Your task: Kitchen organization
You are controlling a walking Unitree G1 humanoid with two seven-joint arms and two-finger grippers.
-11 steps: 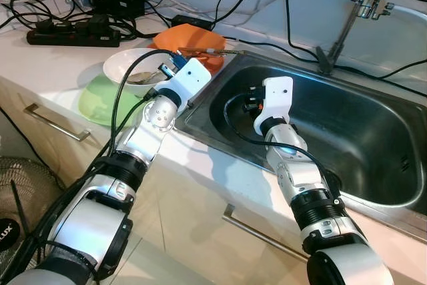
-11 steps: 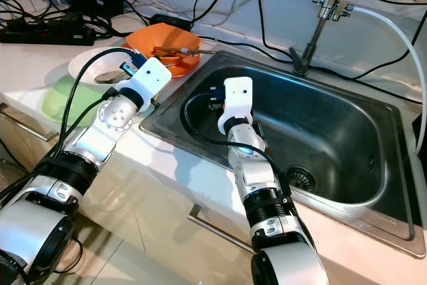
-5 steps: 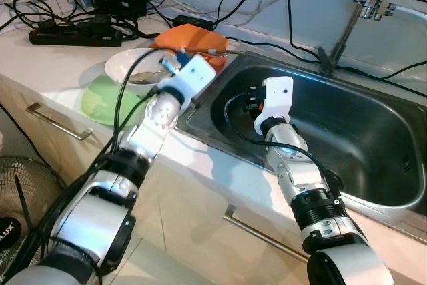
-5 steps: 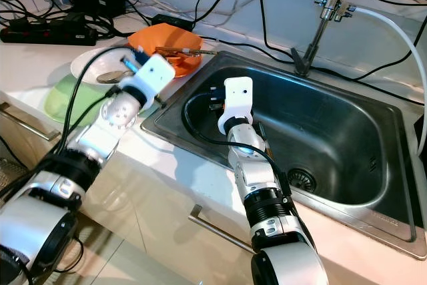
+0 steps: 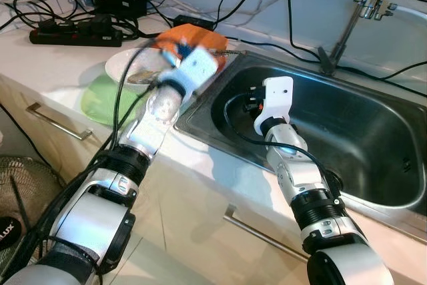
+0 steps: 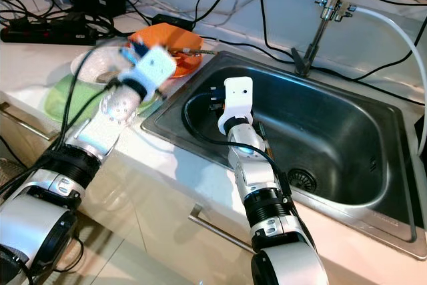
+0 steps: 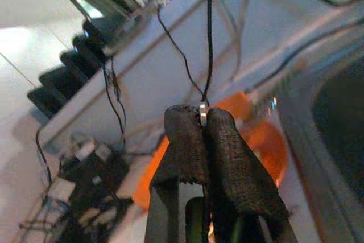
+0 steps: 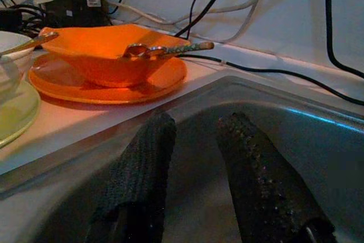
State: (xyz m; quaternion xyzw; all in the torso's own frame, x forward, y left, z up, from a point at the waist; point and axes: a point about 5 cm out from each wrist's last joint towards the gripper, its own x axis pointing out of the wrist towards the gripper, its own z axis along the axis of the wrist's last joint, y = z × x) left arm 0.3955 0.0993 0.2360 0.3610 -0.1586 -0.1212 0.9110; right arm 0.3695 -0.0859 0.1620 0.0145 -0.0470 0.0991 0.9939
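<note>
- Left gripper, fingertips pressed together, holding nothing, raised and blurred above spoon in white bowl (image 5: 133, 65) on green plate (image 5: 100, 98).
- Orange bowl (image 8: 108, 55) on orange plate (image 8: 102, 81), just beyond.
- Right gripper (image 8: 196, 126) inside sink (image 5: 347, 131), fingers apart, holding nothing.

A pale worktop (image 5: 60, 58) carries a steel sink (image 5: 373, 131); cabinet drawers (image 5: 200, 218) with metal handles sit below, tiled floor beneath.
</note>
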